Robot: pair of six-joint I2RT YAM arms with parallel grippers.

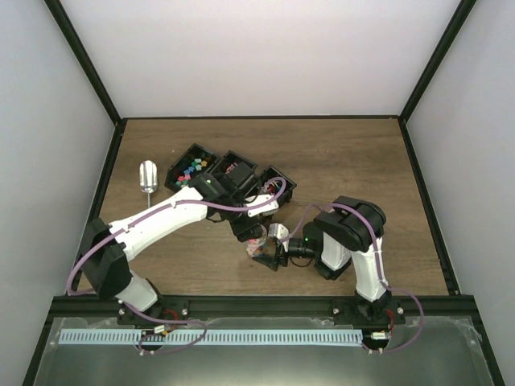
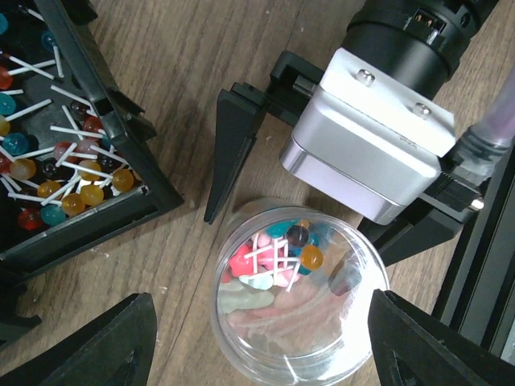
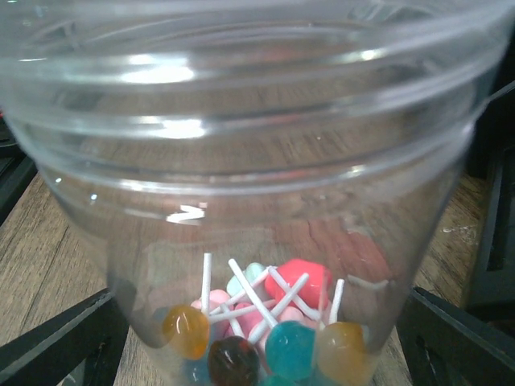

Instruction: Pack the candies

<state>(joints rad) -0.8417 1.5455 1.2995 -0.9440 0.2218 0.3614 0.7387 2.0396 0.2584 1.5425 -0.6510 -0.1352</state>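
Note:
A small clear jar point(image 1: 259, 242) stands on the wooden table, holding several candies point(image 2: 282, 249): lollipops on white sticks and pink, red and pale green sweets. In the right wrist view the jar point(image 3: 257, 161) fills the frame, with the candies point(image 3: 265, 330) at its bottom. My right gripper point(image 1: 265, 256) reaches in from the side and is shut on the jar; one of its fingers point(image 2: 233, 145) shows beside the rim. My left gripper point(image 2: 265, 346) hovers above the jar mouth, open and empty, its fingers point(image 2: 105, 346) spread to either side.
Three black bins point(image 1: 229, 178) stand behind the jar. The left one holds bright candies point(image 1: 190, 170); another holds lollipops point(image 2: 72, 161). A silver scoop point(image 1: 148, 175) lies at the far left. A black frame rail point(image 2: 483, 265) runs close on the right.

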